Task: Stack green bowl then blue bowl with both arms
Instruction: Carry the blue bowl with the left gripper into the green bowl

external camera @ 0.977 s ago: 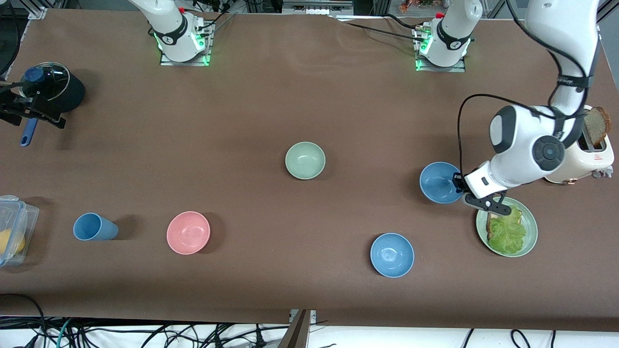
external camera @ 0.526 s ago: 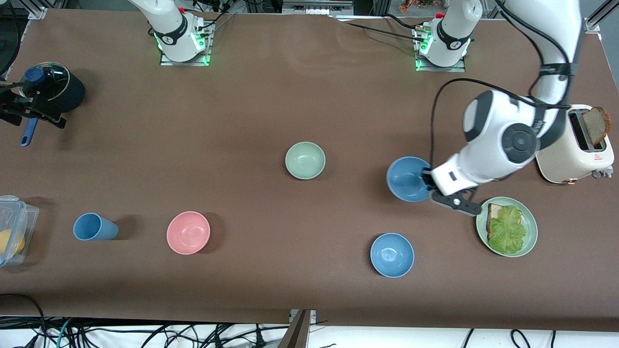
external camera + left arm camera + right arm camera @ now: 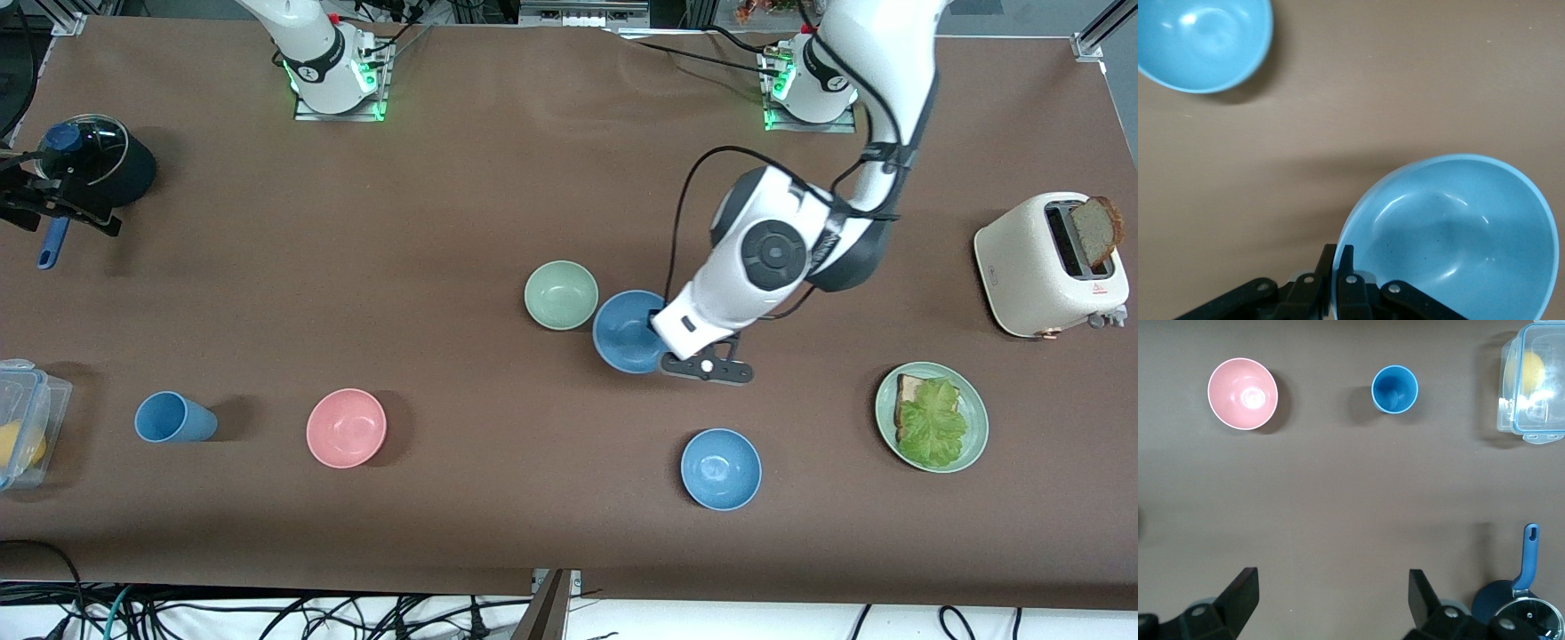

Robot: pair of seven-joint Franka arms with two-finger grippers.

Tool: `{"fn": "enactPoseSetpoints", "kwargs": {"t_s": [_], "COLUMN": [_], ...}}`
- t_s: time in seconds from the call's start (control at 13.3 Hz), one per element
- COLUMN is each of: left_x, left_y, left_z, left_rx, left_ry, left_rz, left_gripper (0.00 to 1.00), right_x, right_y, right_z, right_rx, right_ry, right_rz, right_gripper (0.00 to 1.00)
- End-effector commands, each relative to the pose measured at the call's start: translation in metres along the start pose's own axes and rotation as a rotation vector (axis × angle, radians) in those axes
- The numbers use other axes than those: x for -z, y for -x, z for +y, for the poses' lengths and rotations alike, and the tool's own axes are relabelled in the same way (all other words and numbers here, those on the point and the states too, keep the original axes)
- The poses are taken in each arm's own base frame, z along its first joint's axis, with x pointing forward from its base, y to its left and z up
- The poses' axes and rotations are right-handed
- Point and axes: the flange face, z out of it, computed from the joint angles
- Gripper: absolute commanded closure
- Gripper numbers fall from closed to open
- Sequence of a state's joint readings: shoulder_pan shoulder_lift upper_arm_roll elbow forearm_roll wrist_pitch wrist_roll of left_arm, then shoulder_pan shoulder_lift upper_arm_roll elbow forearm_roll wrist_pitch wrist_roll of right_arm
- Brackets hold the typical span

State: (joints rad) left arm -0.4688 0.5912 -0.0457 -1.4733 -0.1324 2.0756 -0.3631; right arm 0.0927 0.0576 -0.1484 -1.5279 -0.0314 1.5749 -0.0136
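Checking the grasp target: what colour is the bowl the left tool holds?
Dull medium blue bowl; the front view shows it best.

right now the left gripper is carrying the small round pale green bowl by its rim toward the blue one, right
Not quite: the left gripper is shut on the rim of the small round greyish blue bowl, carried beside the pale green bowl, which sits on the table. The left wrist view shows the grip.

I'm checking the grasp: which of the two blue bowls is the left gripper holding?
The blue bowl beside the green bowl: the left gripper is shut on its rim. The brighter blue bowl sits alone, nearer the front camera.
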Motion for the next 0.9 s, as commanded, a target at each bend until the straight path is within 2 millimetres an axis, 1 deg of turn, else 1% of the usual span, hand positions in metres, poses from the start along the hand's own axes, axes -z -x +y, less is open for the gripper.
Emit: {"fn": "enactPoseSetpoints", "kwargs": {"t_s": [0.0, 0.08, 0.15, 0.3, 0.38, 0.53, 0.68, 0.83], "left_x": [-0.011, -0.024, -0.033, -0.058, -0.069, -0.08, -0.095, -0.096], "left_y": [0.017, 0.029, 0.035, 0.049, 0.053, 0.057, 0.064, 0.064], "left_z": [0.048, 0.06, 0.063, 0.082, 0.088, 0.091, 0.099, 0.099], "left_rx": [0.018, -0.001, -0.004, -0.002, 0.003, -0.001, -0.017, -0.018], "left_ry": [-0.004, -0.016, -0.023, -0.042, -0.05, -0.058, -0.071, -0.072], "left_rz": [-0.025, -0.046, -0.063, -0.09, -0.102, -0.114, -0.129, -0.127], "left_gripper": [1.0, 1.0, 1.0, 1.0, 1.0, 1.0, 1.0, 1.0], "right_x": [0.005, 0.005, 0.005, 0.005, 0.006, 0.005, 0.005, 0.006], "right_y": [0.001, 0.001, 0.001, 0.001, 0.001, 0.001, 0.001, 0.001], "right_z": [0.003, 0.003, 0.003, 0.003, 0.003, 0.003, 0.003, 0.003], "right_rx": [0.006, 0.006, 0.006, 0.006, 0.006, 0.006, 0.006, 0.006], "right_ry": [-0.001, -0.001, -0.001, -0.001, -0.001, -0.001, -0.001, -0.001], "right_rz": [-0.005, -0.005, -0.005, -0.005, -0.003, -0.005, -0.005, -0.003], "right_gripper": [0.01, 0.01, 0.01, 0.01, 0.01, 0.01, 0.01, 0.01]}}
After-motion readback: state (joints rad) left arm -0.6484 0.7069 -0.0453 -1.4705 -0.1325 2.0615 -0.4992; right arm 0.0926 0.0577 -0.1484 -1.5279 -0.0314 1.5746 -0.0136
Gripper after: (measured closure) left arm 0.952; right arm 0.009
